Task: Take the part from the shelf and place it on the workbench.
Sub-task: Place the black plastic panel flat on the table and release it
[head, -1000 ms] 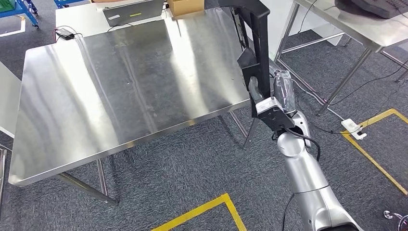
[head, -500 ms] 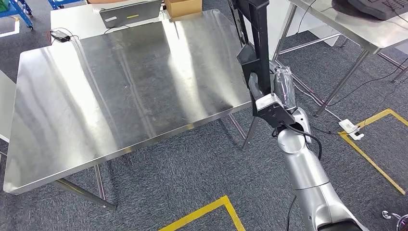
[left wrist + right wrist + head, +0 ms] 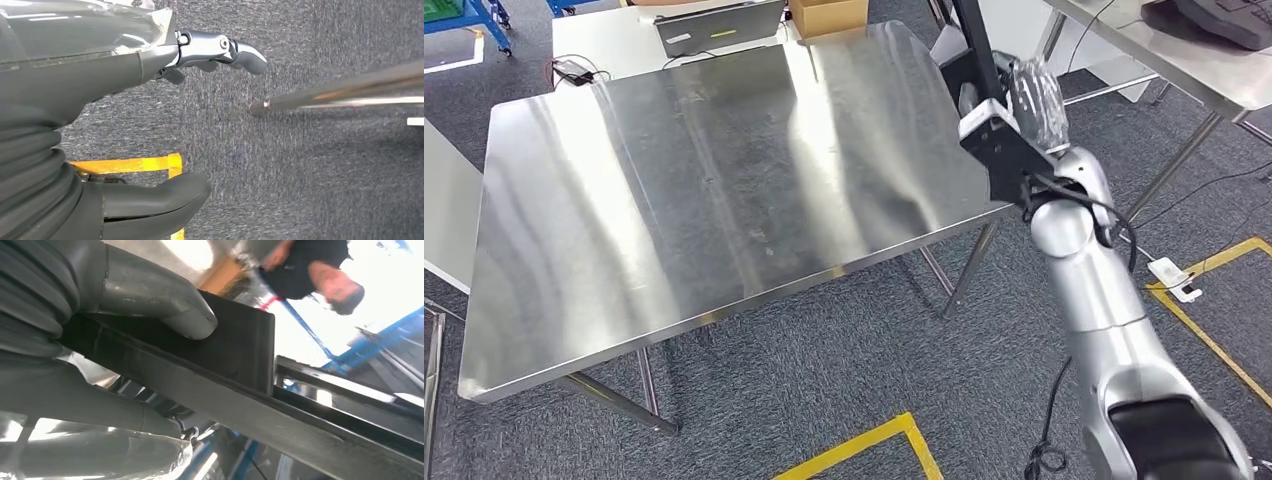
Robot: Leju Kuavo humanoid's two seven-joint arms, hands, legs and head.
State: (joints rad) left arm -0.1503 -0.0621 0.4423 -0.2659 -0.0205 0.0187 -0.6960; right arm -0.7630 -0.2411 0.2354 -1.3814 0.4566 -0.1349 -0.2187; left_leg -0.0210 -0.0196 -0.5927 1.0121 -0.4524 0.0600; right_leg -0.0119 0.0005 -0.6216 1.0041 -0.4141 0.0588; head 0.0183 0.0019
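Since 0.5 s ago whole head view has shifted, so cam moved; right hand [image 3: 1016, 100] w/ its part now sits higher, upper right of frame, over the bench's right edge rather than beside it.

Workbench [image 3: 674, 200]: big rectangular stainless top, brushed w/ streaky glare bands, rounded corners, thin tubular steel legs; takes up left and centre of head view. Floor: dark grey short-pile carpet [image 3: 824, 380], yellow tape lines [image 3: 864, 445] at bottom centre and right edge. Second steel table [image 3: 1164, 55] at upper right corner.

Right arm [image 3: 1094, 310]: smooth silver cylinders w/ black cable, rises from lower right. Hand wears a crinkly clear plastic cover. Part [image 3: 972, 40]: long, flat, matte black bar, runs up out of frame top; in right wrist view it's a stiff black slab [image 3: 235, 350] w/ square edges. Thick grey thumb [image 3: 165, 302] presses its flat face, fingers wrapped on the other side, so right hand clamps the part. Part is off the bench top, held in air.

Left hand [image 3: 125, 115]: grey ribbed cover, thumb [image 3: 160, 197] and dark metallic fingers [image 3: 220, 47] apart, nothing between them, above carpet.

Top edge of head view: grey laptop [image 3: 719, 25], brown cardboard box [image 3: 829, 15], small black adapter [image 3: 574, 70] w/ cable on a white table [image 3: 609, 40].
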